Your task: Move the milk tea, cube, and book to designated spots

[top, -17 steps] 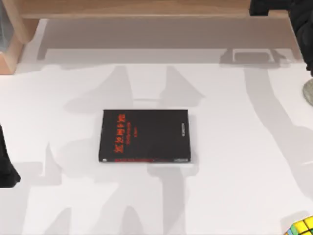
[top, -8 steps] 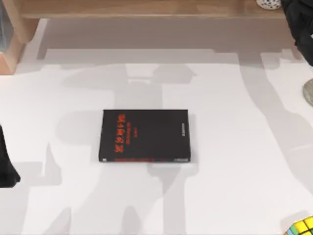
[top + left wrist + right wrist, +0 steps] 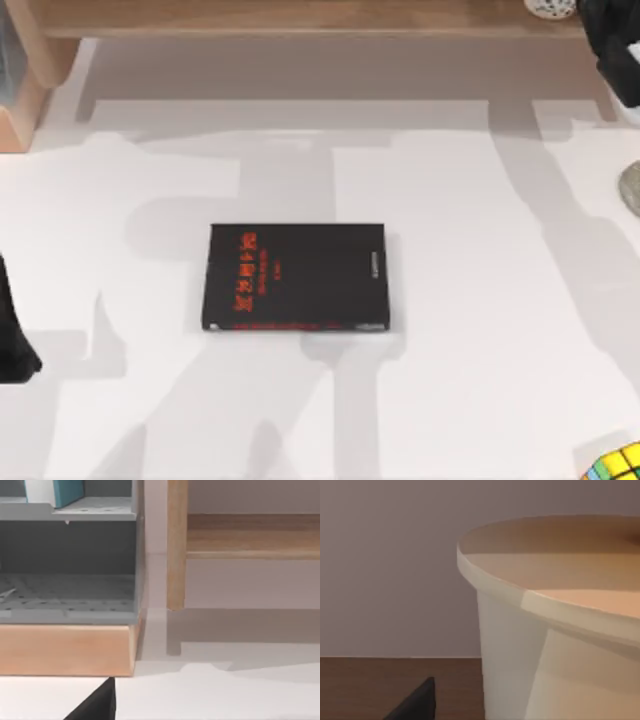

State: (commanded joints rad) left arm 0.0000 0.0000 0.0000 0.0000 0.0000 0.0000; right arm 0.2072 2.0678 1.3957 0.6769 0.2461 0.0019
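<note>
The right gripper [image 3: 612, 35] sits at the table's one o'clock corner beside the milk tea [image 3: 550, 8] on the wooden shelf [image 3: 300, 18], presumably its spot; whether it grips the cup I cannot tell.

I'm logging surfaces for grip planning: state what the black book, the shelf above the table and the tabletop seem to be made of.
The flat black book with red lettering looks like matte paper or card: no glare, with a thin edge strip along its near side. The long light-brown shelf looks like wood, going by its tan streaked surface; in a render that may be texture alone. The white tabletop looks smooth and matte, material open.
</note>
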